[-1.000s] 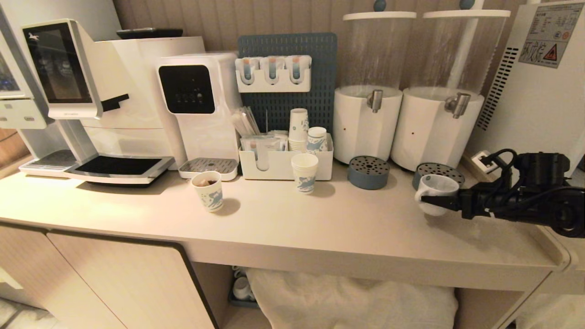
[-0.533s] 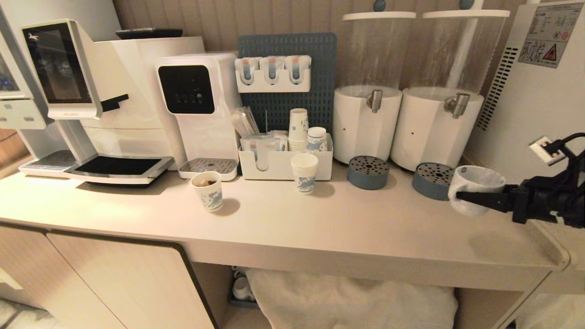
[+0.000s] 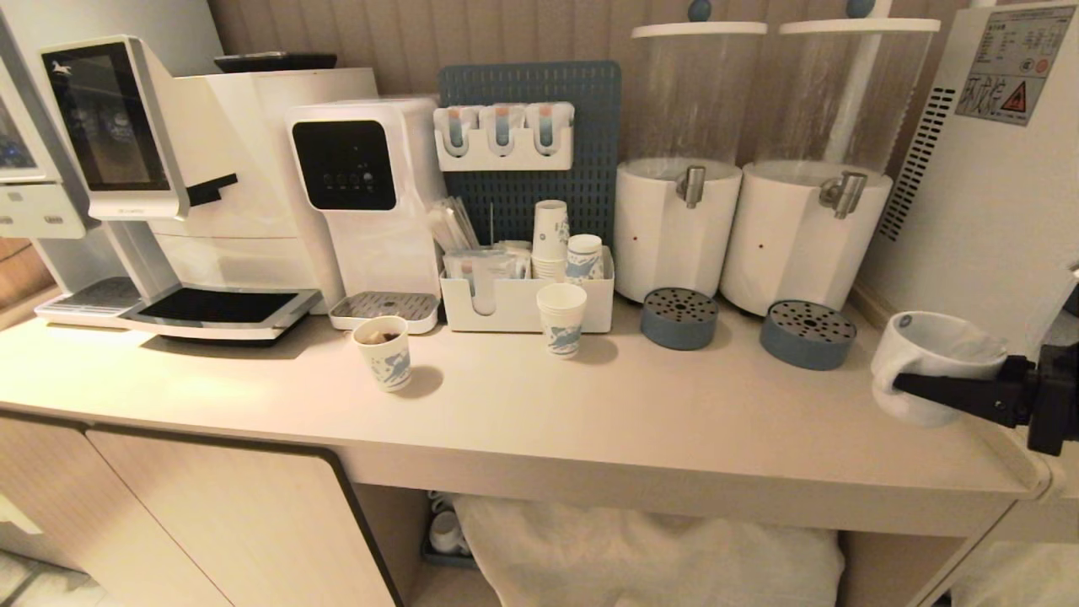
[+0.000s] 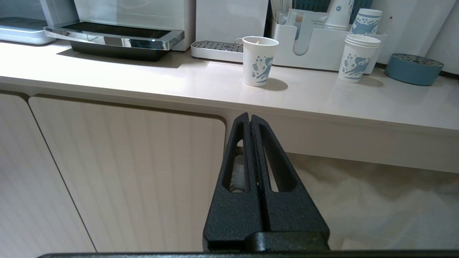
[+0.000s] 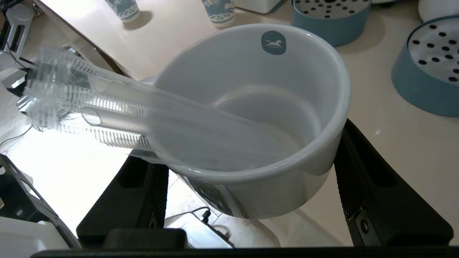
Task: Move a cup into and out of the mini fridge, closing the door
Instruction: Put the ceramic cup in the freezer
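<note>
Cup (image 3: pixel 931 362): white ceramic, upright, empty, held clear of counter (image 3: pixel 590 421) near its right end, just in front of mini fridge (image 3: pixel 995 185) side wall.
Right gripper (image 5: pixel 251 179): jaws spread wide, clamped across cup body, one finger either side.
Left gripper (image 4: pixel 250 123): pressed shut, empty, parked below counter edge, far left of fridge.
Fridge door: not in view.
Handling judgement: keep cup level, grip firm; swing clear of fridge side wall before turning toward front opening.
</note>
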You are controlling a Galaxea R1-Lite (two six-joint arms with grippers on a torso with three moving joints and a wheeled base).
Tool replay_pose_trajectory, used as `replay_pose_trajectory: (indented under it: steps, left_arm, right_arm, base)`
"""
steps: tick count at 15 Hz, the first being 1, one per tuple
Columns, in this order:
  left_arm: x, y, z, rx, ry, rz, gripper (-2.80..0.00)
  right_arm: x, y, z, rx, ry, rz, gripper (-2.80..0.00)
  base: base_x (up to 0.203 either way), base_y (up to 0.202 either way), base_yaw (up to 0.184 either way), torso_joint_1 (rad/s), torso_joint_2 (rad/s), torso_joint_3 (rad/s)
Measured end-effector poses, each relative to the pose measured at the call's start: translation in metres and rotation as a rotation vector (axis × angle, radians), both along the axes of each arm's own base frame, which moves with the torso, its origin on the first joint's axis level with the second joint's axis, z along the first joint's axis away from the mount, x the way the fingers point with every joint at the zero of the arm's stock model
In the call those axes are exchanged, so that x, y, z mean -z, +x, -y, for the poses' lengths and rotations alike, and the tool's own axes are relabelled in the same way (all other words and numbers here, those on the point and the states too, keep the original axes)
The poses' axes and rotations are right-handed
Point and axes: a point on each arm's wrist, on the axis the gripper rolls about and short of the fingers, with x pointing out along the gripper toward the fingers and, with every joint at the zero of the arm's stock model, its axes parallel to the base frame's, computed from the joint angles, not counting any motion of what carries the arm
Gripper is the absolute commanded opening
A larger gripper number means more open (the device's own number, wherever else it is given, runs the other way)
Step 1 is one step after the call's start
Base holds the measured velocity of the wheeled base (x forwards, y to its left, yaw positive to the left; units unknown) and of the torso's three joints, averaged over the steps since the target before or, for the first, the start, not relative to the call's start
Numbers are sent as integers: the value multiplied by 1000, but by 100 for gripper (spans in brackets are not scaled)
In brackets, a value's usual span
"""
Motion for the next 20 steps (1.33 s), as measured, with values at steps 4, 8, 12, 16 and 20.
replay_pose_trajectory:
  steps: [4, 8, 12, 16, 20]
  left_arm:
    - [0, 0, 0, -1, 1, -1, -280]
    - [0, 0, 0, -2, 4, 0, -280]
    - [0, 0, 0, -1, 4, 1, -280]
    - [0, 0, 0, -3, 5, 0, -280]
    - [0, 0, 0, -2, 5, 0, -280]
  right_arm:
    - [-18, -40, -10, 16, 27, 47, -280]
    - [-27, -94, -25, -49, 60, 59, -280]
    - [-28, -136, -36, -88, 68, 83, -280]
    - [-25, -160, -42, -88, 56, 121, -280]
    - [-16, -193, -50, -81, 47, 138, -280]
  base:
    - [0, 0, 0, 0, 0, 0]
    - [0, 0, 0, 0, 0, 0]
    - [0, 0, 0, 0, 0, 0]
    - [0, 0, 0, 0, 0, 0]
    - [0, 0, 0, 0, 0, 0]
